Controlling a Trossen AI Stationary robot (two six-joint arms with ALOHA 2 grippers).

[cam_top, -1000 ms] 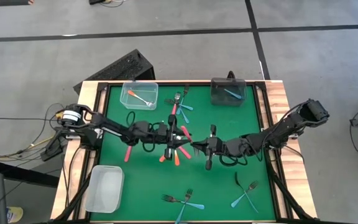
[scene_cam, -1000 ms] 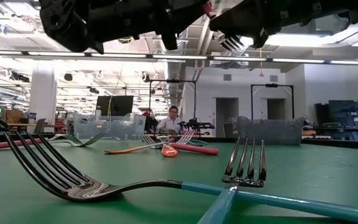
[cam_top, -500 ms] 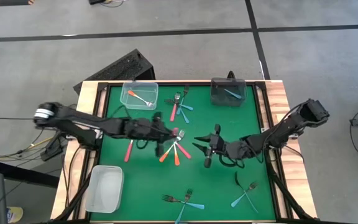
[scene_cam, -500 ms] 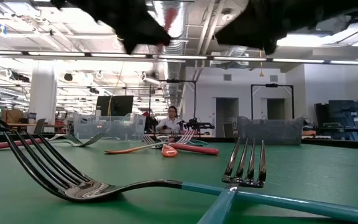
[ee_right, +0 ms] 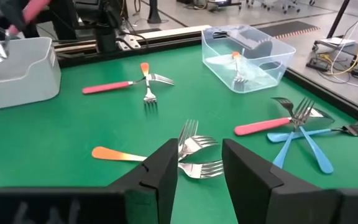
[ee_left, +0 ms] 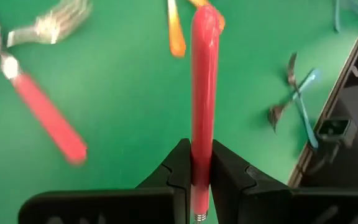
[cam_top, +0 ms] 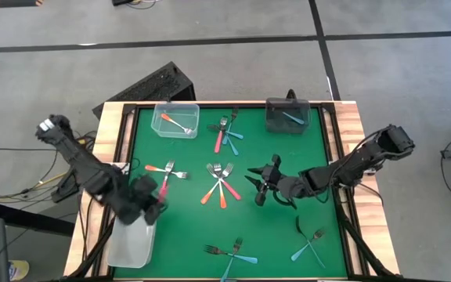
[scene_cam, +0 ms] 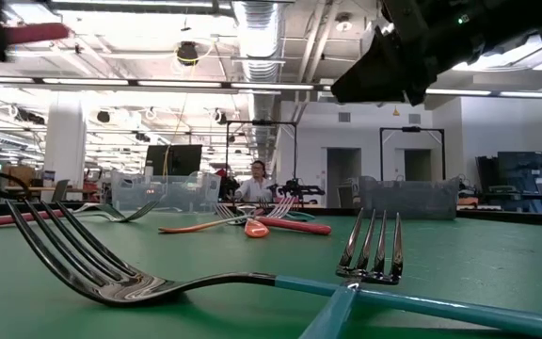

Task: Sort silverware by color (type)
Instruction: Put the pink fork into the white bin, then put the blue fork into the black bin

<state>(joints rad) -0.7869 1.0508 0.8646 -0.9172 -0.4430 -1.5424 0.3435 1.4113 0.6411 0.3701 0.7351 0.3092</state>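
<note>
**A:** High view, item one: green table [cam_top: 186, 227], with three bins — a clear bin [cam_top: 174, 120] far left, a dark bin [cam_top: 287, 115] far right, a pale bin [cam_top: 131, 239] near left. Forks?

**B:** Scattered in small clusters across the table. Slim plastic handles, metal tines; likely light, stiff, and slippery on the handle. Best taken mid-handle, across the narrow width, so the tine end does not swing.

**A:** Item two: left gripper [ee_left: 201, 180].

**B:** Clenched on a red fork [ee_left: 204, 93], at the near-left of the table, beside the pale bin. The handle runs straight out between the jaws, gripped near the metal end.

**A:** Item three: right gripper [ee_right: 199, 165].

**B:** Released, jaws apart, holding nothing, right of centre. An orange fork [ee_right: 160, 158] lies on the table just ahead of the jaws, not between them.
</note>
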